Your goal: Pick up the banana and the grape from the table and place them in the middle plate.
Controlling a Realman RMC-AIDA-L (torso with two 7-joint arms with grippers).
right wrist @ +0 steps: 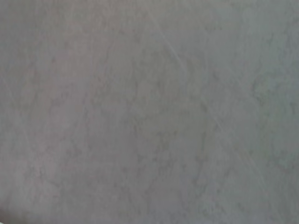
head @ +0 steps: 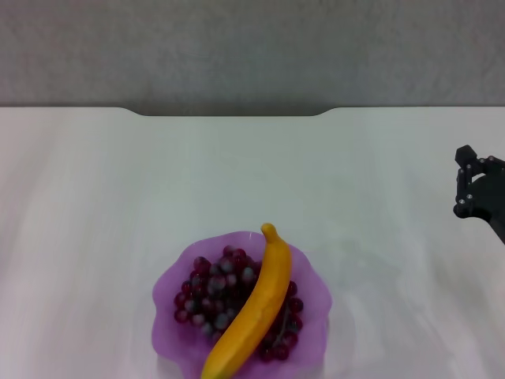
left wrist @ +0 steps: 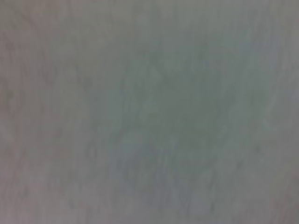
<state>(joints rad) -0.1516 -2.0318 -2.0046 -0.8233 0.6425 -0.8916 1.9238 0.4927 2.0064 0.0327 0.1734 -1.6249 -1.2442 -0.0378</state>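
Observation:
In the head view the purple scalloped plate sits at the near middle of the white table. The dark red-purple grape bunch lies in the plate. The yellow-orange banana lies across the plate on top of the grapes, its tip pointing away from me. My right gripper shows at the far right edge, well apart from the plate. My left gripper is out of view. Both wrist views show only the grey wall.
The table's far edge has a shallow notch in front of a grey wall. Nothing else stands on the table around the plate.

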